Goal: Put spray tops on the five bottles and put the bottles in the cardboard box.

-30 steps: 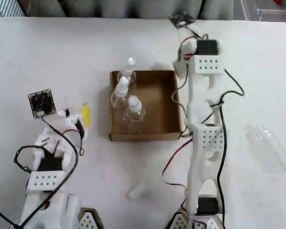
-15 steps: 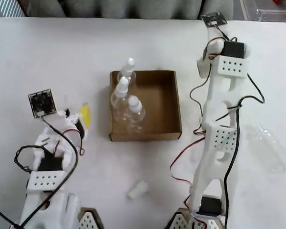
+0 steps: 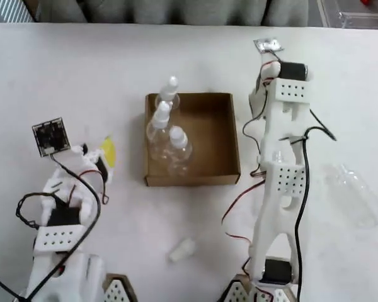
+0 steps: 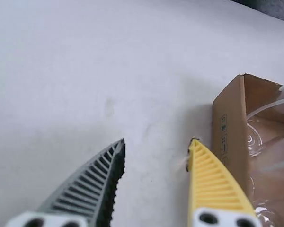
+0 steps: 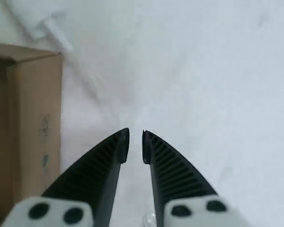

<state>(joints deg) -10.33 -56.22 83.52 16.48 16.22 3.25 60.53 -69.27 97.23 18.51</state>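
Counted three bottles (image 3: 167,141) with spray tops on, crowded upright in the left part of the cardboard box (image 3: 211,135). Noted the farthest one at or over the far rim; could not tell which. Saw bare floor across the rest of the box. Found one clear uncapped bottle (image 3: 356,196) lying on its side on the worktop (image 3: 113,63), well apart from the box, off its right side. Found one loose spray top (image 3: 181,250) lying on the worktop in front of the box, between the two arm bases.

Judged the task a little past halfway, with three bottles capped and boxed and a fourth bottle and a top waiting well apart from each other. Judged the step in hand as the turn toward fetching the next pair, a spray top already picked up. Reckoned the next move to need one arm taking the lying bottle and standing or steadying it, and the other bringing the top to its neck. Expected the thin clear wall to flex and roll under a pinch, so favoured a grip near the neck.

Logged the right arm (image 3: 280,157) stretched along the box's right wall, wrist near the far right corner. Logged its jaws as all but closed, a narrow slit between the tips, holding a spray top by its thin tube, over bare worktop just beside the box wall. Logged the left arm (image 3: 69,207) low, to the left of the box. Logged its jaws as spread wide, one grey and one yellow, empty, above bare worktop, the yellow one near the box's wall but apart from it.
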